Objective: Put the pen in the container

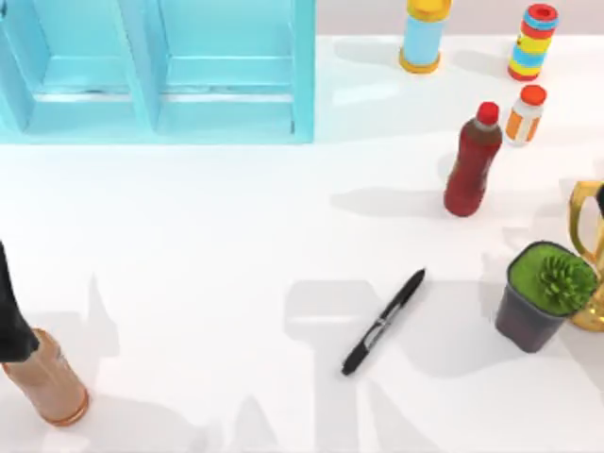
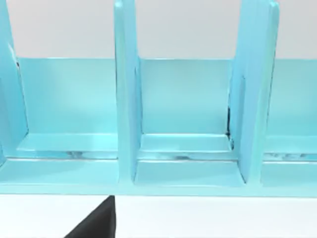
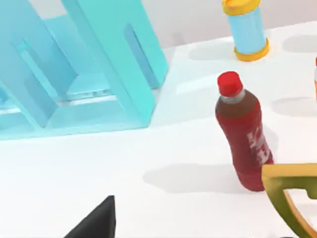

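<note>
Black finger tip (image 2: 96, 220) of my left gripper pokes into the left wrist view, aimed at the turquoise container (image 2: 188, 163); can't tell if that claw is released or clenched. Left arm (image 1: 11, 316) sits parked at the table's left edge in the top view, beside a tan bottle (image 1: 49, 382). Right arm: a dark bit (image 1: 600, 200) shows at the right edge, and a black finger tip (image 3: 96, 220) in the right wrist view; claw state can't be told either. Neither arm is near the pen, so I judge the pick has not begun.

Pen (image 1: 383, 323): black, slim, flat on the white table (image 1: 208, 245), lying diagonal in open space right of centre, touching nothing. Easy top-down grasp, probably for my right arm, which is closer.

Container (image 1: 160, 71) is at the back left, well apart from the pen, an open rack split by upright dividers; the compartments I see are bare.

Clutter on the right: red bottle (image 1: 473, 162) upright behind the pen, small orange-capped bottle (image 1: 525, 114), blue tube with yellow cap (image 1: 424, 36), striped stack toy (image 1: 533, 41), potted succulent (image 1: 545, 293) just right of the pen, gold cup (image 1: 590, 241) at the edge. The plant pot could crowd the approach.
</note>
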Controlling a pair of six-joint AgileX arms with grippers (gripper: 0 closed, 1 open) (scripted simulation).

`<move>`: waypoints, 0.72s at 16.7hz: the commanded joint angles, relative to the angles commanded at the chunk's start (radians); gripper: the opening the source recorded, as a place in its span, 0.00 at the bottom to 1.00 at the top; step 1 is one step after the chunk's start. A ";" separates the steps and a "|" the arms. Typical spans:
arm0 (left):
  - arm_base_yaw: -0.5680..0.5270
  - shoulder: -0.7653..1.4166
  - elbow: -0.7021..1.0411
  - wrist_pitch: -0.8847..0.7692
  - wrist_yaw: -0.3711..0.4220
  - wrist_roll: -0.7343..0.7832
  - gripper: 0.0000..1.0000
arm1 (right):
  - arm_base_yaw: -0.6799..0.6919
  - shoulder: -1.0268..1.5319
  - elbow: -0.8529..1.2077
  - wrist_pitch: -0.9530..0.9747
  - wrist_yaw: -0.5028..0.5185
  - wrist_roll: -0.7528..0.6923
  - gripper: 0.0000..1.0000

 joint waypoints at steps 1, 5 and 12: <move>0.000 0.000 0.000 0.000 0.000 0.000 1.00 | 0.040 0.088 0.066 -0.050 -0.003 0.053 1.00; 0.000 0.000 0.000 0.000 0.000 0.000 1.00 | 0.183 0.474 0.319 -0.268 -0.009 0.275 1.00; 0.000 0.000 0.000 0.000 0.000 0.000 1.00 | 0.318 1.109 0.722 -0.603 0.009 0.663 1.00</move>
